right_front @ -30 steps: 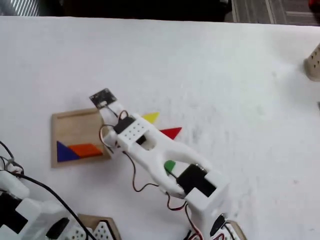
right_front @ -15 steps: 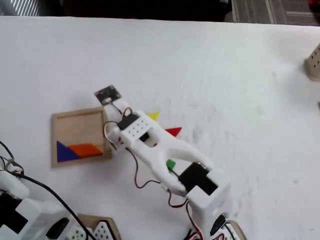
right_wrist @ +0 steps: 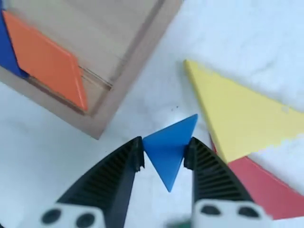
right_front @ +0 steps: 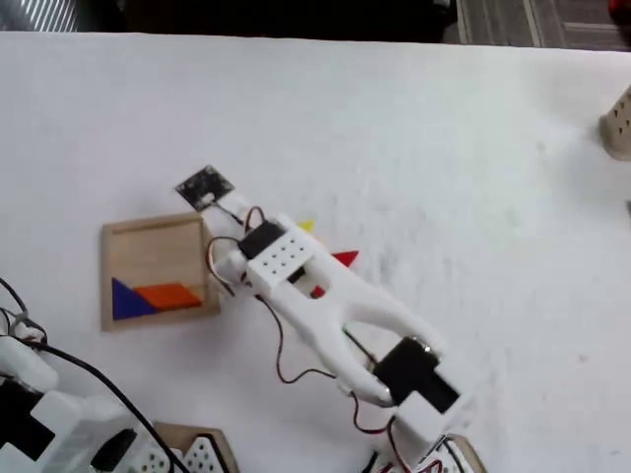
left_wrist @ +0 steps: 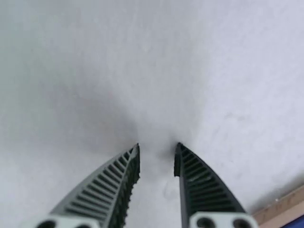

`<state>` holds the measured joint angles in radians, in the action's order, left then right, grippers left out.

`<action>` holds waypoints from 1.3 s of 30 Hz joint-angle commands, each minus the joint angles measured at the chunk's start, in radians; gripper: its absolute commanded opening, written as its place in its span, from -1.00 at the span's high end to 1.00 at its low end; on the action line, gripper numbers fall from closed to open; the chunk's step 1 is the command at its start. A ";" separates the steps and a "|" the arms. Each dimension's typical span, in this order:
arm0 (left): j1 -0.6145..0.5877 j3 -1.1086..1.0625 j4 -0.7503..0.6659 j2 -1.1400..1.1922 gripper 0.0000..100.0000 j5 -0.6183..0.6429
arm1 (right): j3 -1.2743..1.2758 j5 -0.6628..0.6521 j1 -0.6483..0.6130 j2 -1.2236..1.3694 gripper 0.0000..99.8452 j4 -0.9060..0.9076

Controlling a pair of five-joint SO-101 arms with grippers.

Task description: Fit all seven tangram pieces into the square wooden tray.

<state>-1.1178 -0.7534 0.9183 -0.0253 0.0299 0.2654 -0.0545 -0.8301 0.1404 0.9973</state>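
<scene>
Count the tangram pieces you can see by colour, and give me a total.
Blue: 2, a blue triangle in the tray and a loose blue triangle
Orange: 1, the orange piece
Yellow: 1, the yellow triangle
Red: 1, the red piece
Green: 1, the green piece
Total: 6

Tray (right_front: 148, 251): square, pale wood, flat on the table toward its near left corner, mostly bare inside.
Blue triangle (right_front: 126, 300): flat in the tray's near left corner.
Orange parallelogram (right_front: 168, 295): along the tray's near edge, touching the blue triangle.
Small blue triangle (right_wrist: 170, 147): just outside the tray's right edge, pinched by the right gripper (right_wrist: 164, 151).
Yellow triangle (right_wrist: 237, 118): on the table, just beside the small blue triangle.
Red piece (right_front: 343, 259): against the yellow triangle, partly hidden.
</scene>
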 commanded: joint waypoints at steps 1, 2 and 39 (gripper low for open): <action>0.010 0.015 -0.032 0.002 0.74 -0.011 | -0.018 -0.064 -0.045 -0.076 0.78 -0.008; 0.008 0.015 -0.032 0.002 0.74 -0.011 | -0.028 -0.074 -0.059 -0.076 0.78 -0.031; -0.018 0.015 -0.038 0.002 0.74 -0.012 | -1.143 -0.364 -0.054 0.424 0.83 0.673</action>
<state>-1.1193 -0.7534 0.9183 -0.0253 0.0299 -0.7396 -0.3874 -0.9498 0.6836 1.4653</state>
